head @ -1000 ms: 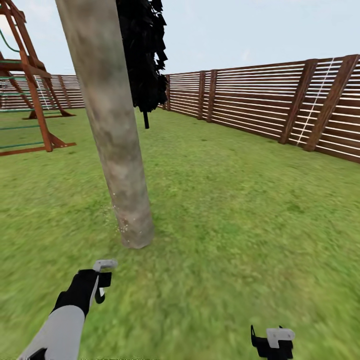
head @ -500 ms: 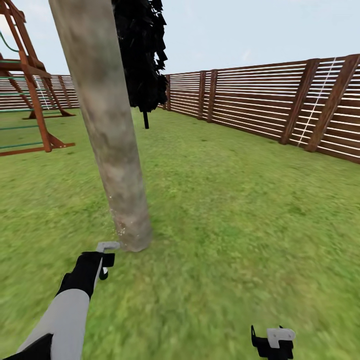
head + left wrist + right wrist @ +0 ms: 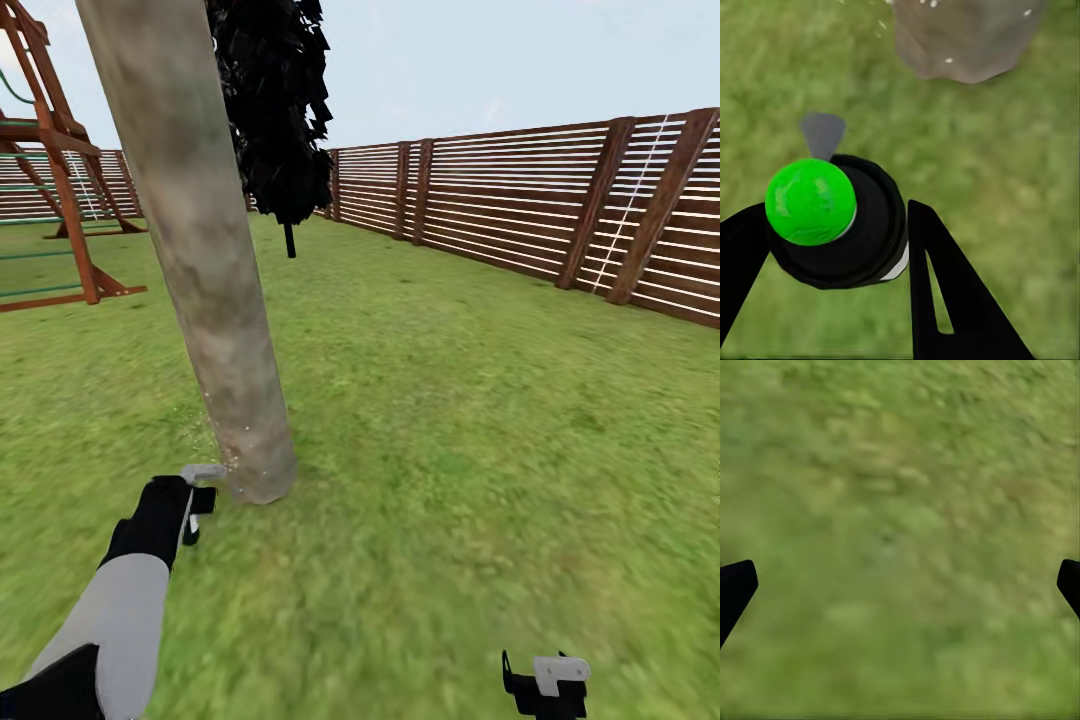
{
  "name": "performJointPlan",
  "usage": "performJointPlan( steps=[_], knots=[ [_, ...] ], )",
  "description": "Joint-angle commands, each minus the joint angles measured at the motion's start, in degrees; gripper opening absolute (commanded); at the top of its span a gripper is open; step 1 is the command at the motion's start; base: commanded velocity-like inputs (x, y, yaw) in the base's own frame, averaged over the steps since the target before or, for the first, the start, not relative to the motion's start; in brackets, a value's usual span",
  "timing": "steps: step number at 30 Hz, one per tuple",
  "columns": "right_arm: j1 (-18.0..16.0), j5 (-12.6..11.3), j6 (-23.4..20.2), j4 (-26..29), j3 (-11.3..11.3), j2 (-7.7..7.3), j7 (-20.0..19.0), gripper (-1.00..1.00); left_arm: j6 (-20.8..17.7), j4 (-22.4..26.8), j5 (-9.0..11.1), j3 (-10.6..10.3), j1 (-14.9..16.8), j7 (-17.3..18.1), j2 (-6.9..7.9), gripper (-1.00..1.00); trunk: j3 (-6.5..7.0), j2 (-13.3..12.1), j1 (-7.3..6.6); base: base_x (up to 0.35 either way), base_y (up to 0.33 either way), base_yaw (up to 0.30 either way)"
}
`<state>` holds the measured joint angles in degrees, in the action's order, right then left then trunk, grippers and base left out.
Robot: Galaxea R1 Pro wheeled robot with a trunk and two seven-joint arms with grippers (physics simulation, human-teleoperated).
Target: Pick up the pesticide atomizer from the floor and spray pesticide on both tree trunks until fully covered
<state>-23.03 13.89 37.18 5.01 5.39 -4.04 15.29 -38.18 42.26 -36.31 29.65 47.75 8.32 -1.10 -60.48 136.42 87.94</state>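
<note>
One second on, left end effector (image 3: 190, 500) now pushed forward to just beside the tree trunk (image 3: 215, 300) base, white pesticide (image 3: 232, 440) specks showing there: spraying likely underway low down. Clamped around the pesticide atomizer (image 3: 832, 217), green-capped. Right end effector (image 3: 545, 685), spread wide, empty over grass floor (image 3: 480, 420).

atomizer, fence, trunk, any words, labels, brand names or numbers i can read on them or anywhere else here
None: no readable text in any view.
The atomizer in the left gripper shows a plain green ball top and a black body, no label.
The trunk carries white specks of pesticide, no marks.
The fence and the play frame are bare wood.
The right gripper has a blank grey plate.
</note>
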Motion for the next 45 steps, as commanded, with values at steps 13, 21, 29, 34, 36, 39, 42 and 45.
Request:
performJointPlan(
  steps=[13,21,29,34,36,39,42,45],
  knots=[
    [0.0,0.0,0.0,0.0,-0.02,0.0,0.0,1.0,-1.1,6.58,0.23,-4.78,0.68,0.79,-1.0,-1.0,0.0,0.0,0.0,0.179,0.025,0.0],
    [0.0,0.0,-0.01,0.0,-0.03,0.0,0.0,1.0,-8.5,9.84,-0.09,-7.17,1.61,15.8,2.55,-1.0,0.0,0.0,0.0,0.002,0.0,0.0],
    [0.0,0.0,0.0,0.0,-0.03,0.0,0.0,1.0,-14.97,12.06,0.09,-15.49,1.3,16.11,2.83,-1.0,0.0,0.0,0.0,0.0,0.0,0.0],
    [0.0,0.0,0.0,0.0,-0.03,0.08,0.0,1.0,-16.37,15.72,0.07,-14.52,0.84,16.11,3.53,-1.0,0.0,0.0,0.0,0.033,-0.087,0.104],
    [0.0,0.0,0.0,0.0,-0.03,0.08,0.0,1.0,-16.39,15.8,0.09,-14.41,0.79,16.11,3.53,-1.0,0.0,0.0,0.0,0.096,-0.238,0.263],
    [0.0,0.0,0.0,0.0,-0.03,0.09,0.0,1.0,-16.34,15.83,0.02,-14.37,0.75,16.06,3.48,-1.0,0.0,0.0,0.0,0.054,-0.261,0.195],
    [0.0,0.0,0.0,0.0,-0.03,0.03,0.0,1.0,-16.32,15.84,0.02,-14.31,0.74,16.03,3.53,-1.0,0.0,0.0,0.0,0.008,-0.27,0.037],
    [0.0,0.0,0.0,0.0,-0.01,-0.08,0.04,1.0,-16.31,15.84,-0.03,-14.29,0.65,16.0,3.53,-1.0,0.0,0.0,0.0,0.001,-0.271,0.005]
  ],
)
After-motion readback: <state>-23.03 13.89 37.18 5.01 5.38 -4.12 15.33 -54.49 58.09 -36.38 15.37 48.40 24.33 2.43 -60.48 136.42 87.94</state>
